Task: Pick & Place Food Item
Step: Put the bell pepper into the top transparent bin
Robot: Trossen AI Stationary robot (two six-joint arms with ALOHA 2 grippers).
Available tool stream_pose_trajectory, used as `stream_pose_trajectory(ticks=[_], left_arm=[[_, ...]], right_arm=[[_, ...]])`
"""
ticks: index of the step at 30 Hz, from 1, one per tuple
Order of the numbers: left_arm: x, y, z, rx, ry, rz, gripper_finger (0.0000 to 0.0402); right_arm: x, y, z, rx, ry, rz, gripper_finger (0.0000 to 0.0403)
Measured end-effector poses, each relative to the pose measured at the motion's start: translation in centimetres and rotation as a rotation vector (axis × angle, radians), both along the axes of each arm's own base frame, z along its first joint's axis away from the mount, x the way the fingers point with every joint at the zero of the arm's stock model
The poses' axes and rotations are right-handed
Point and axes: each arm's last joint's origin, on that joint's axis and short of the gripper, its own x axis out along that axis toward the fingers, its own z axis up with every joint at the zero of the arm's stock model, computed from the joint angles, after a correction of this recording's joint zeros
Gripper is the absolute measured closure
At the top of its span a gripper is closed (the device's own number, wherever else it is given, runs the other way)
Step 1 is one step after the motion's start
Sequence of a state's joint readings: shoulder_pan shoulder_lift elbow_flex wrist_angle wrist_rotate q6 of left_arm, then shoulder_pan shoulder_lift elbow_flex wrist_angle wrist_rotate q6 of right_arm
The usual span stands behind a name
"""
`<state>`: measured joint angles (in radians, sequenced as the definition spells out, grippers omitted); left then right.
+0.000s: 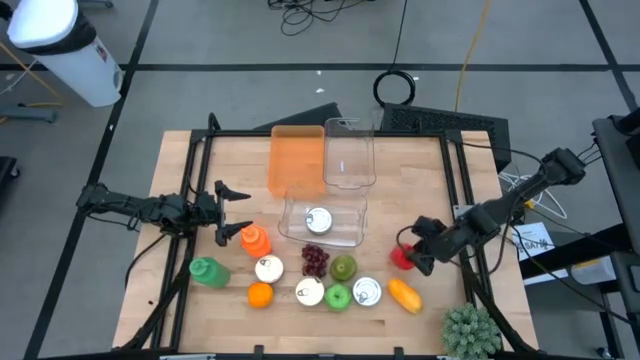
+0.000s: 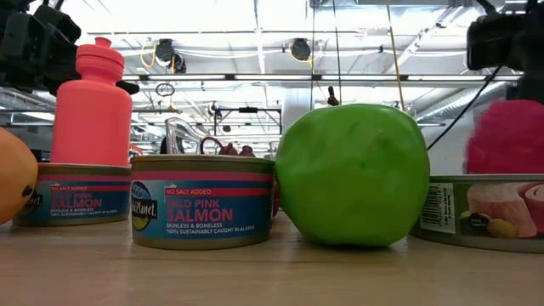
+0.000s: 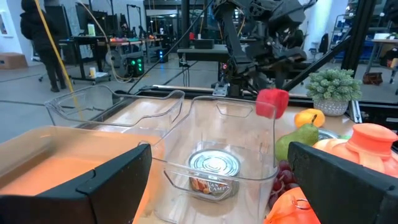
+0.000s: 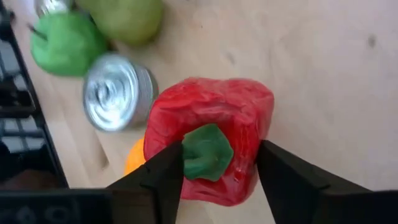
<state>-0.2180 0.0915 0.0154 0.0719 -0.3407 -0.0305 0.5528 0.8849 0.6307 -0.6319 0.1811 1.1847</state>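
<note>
A red bell pepper (image 1: 401, 258) with a green stem (image 4: 206, 151) is up off the table's right part, and my right gripper (image 4: 217, 177) is shut on it; the left wrist view shows the red bell pepper (image 3: 272, 102) in the air. A clear bin (image 1: 322, 215) at the table's middle holds one tin can (image 3: 214, 171), which rests on its base. My left gripper (image 1: 234, 212) waits open at the table's left side, level, with nothing between its fingers. My right gripper pinches the pepper's top end between its two fingers (image 4: 163, 179), one on each side of the shoulder (image 4: 245, 171) next to the stem. The fingers come slanting down from the table's right side. The pepper is lifted clear of the table, stem toward the wrist.
Near the front edge lie an orange bottle (image 1: 255, 240), a green bottle (image 1: 207, 270), cans (image 1: 367, 291), grapes (image 1: 315, 260), a pear (image 1: 343, 267), a green apple (image 1: 337, 296), an orange (image 1: 260, 295) and a yellow-orange fruit (image 1: 404, 293). An orange bin (image 1: 297, 158) and another clear bin (image 1: 348, 152) stand farther back.
</note>
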Motion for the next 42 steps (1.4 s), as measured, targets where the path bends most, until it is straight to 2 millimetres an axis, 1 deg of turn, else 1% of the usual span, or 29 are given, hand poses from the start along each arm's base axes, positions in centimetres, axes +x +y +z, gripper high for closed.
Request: stream_pose_trajectory(ticks=[4, 8, 10, 15, 18, 21, 28, 33, 37, 40, 42], left_arm=[[0.0, 0.0, 0.0, 0.0, 0.0, 0.0, 0.0009], [0.0, 0.0, 0.0, 0.0, 0.0, 0.0, 0.0009], [0.0, 0.0, 0.0, 0.0, 0.0, 0.0, 0.0009], [0.0, 0.0, 0.0, 0.0, 0.0, 0.0, 0.0009], [0.0, 0.0, 0.0, 0.0, -0.001, 0.0, 0.0009], [0.0, 0.0, 0.0, 0.0, 0.0, 0.0, 0.0009], [0.0, 0.0, 0.0, 0.0, 0.0, 0.0, 0.0009], [0.0, 0.0, 0.0, 0.0, -0.001, 0.0, 0.0009], [0.0, 0.0, 0.0, 0.0, 0.0, 0.0, 0.0009], [0.0, 0.0, 0.0, 0.0, 0.0, 0.0, 0.0009], [0.0, 0.0, 0.0, 0.0, -0.001, 0.0, 0.0009]], right_arm=[[0.1, -0.5, 0.1, -0.021, -0.009, -0.004, 0.0248], [0.3, -1.1, 0.0, -0.037, -0.005, -0.028, 0.0253], [0.4, -1.4, -0.5, -0.038, 0.001, -0.046, 0.0249], [0.7, -2.2, -2.7, -0.054, -0.032, -0.057, 0.023], [1.0, -2.6, -3.6, -0.061, -0.091, -0.048, 0.0216], [1.3, -2.9, -4.1, -0.063, -0.148, -0.024, 0.0192], [1.8, -3.1, -3.9, -0.105, -0.215, 0.081, 0.0115], [2.1, -3.0, -3.6, -0.125, -0.264, 0.105, 0.0072], [2.1, -2.9, -3.8, -0.143, -0.259, 0.128, 0.0053], [2.2, -2.7, -4.0, -0.195, -0.254, 0.185, 0.0049], [2.3, -2.8, -4.2, -0.239, -0.246, 0.195, 0.005]])
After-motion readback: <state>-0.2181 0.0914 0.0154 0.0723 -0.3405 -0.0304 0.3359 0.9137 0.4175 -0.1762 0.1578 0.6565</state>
